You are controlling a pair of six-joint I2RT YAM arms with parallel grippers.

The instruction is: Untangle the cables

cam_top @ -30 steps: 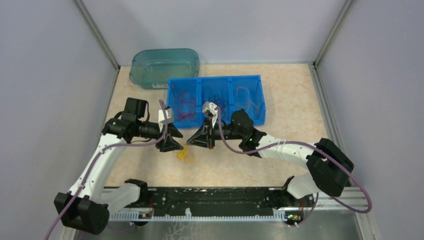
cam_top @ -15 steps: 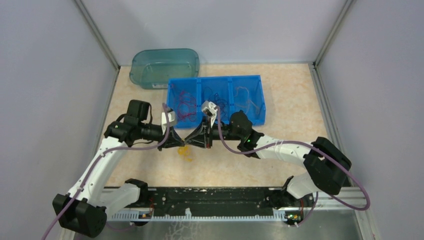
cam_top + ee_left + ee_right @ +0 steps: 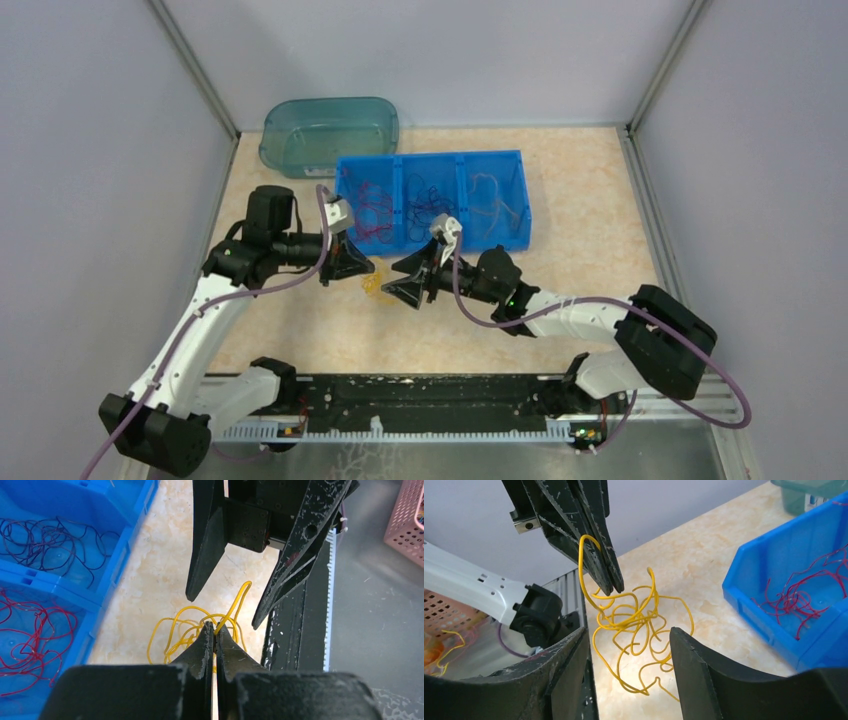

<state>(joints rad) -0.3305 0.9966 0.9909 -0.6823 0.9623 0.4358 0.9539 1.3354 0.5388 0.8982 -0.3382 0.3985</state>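
Left gripper (image 3: 215, 631): jaws pinch one strand of the yellow cable clump (image 3: 634, 615), holding it up over the table (image 3: 580, 200) beside the blue bin (image 3: 432, 158) — likely so the loops hang loose. Right gripper (image 3: 629, 632): jaws spread either side of the clump, gripping nothing — placed to take a second strand.

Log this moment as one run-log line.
left claw: shut on yellow cables | right claw: open, facing yellow cables | blue bin: holds red cables, dark cables
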